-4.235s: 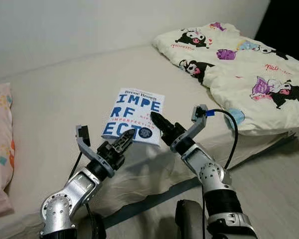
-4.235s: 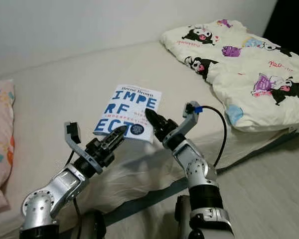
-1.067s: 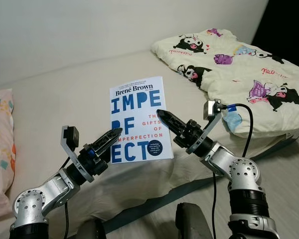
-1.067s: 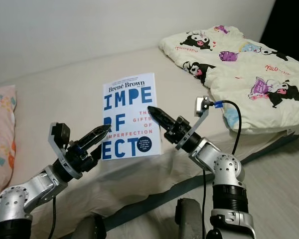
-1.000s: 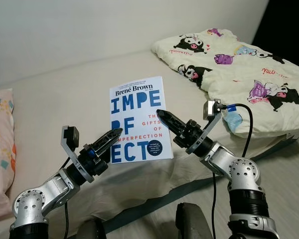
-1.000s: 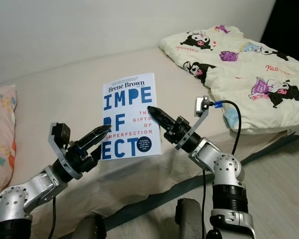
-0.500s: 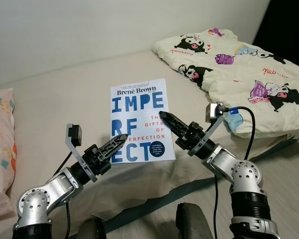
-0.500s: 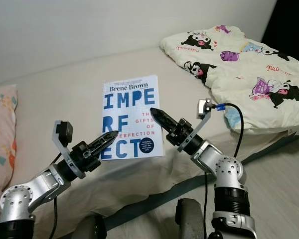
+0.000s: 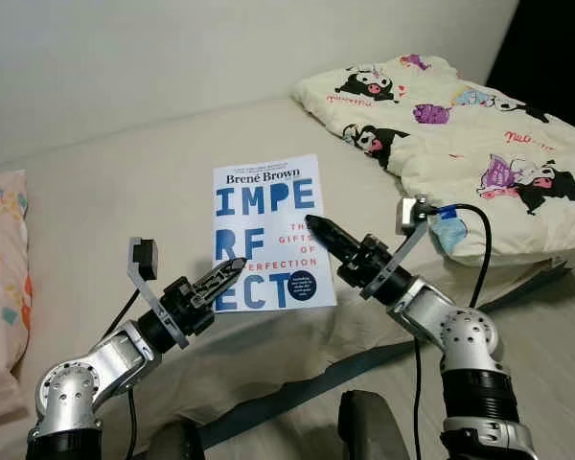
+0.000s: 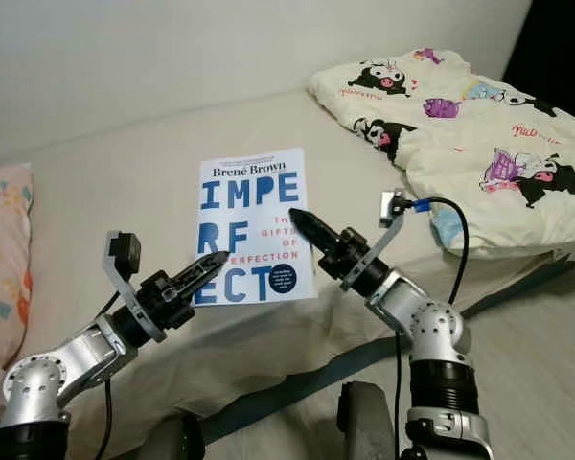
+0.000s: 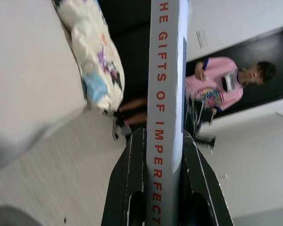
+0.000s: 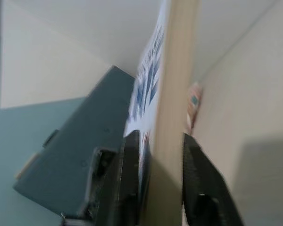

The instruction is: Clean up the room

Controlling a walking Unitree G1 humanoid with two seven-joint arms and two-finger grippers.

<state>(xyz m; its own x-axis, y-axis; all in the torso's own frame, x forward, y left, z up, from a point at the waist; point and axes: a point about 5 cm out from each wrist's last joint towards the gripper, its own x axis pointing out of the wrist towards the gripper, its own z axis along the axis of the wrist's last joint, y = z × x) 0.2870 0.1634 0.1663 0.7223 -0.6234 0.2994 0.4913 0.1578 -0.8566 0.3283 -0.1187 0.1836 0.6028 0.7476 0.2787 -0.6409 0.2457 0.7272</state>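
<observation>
Holding the book (image 9: pixel 267 230) upright above the bed (image 9: pixel 105 206), cover facing the head camera, with both grippers clamped on it: left gripper (image 9: pixel 232 269) pinches the spine edge low on the cover, right gripper (image 9: pixel 318 229) pinches the opposite, page-side edge about mid-height. Left wrist view confirms it: the spine lettering runs between the two black fingers (image 11: pixel 127 188), which press either side. Right wrist view shows the page block sandwiched between that gripper's fingers (image 12: pixel 128 188), picture blurred.

Book is clear of the mattress, near its front edge. Judgement: the step in hand is the carry, book lifted and awaiting transfer to wherever it belongs; the drop-off place cannot be made out in these views.

To do it well:
- Keep both arms moving as one unit; any change in gap between the grippers will bow or twist the paperback.
- Grips sit at different heights, so expect the book to rotate if one side slackens. Level them or slow down.
- Hold the book away from the cartoon-print quilt (image 9: pixel 479 144) on the robot's right and the pink pillow (image 9: pixel 0 287) on its left when turning.
- A person (image 11: pixel 219 92) in a pink top stands in a dark doorway, seen from the left wrist; check the path before stepping back.
</observation>
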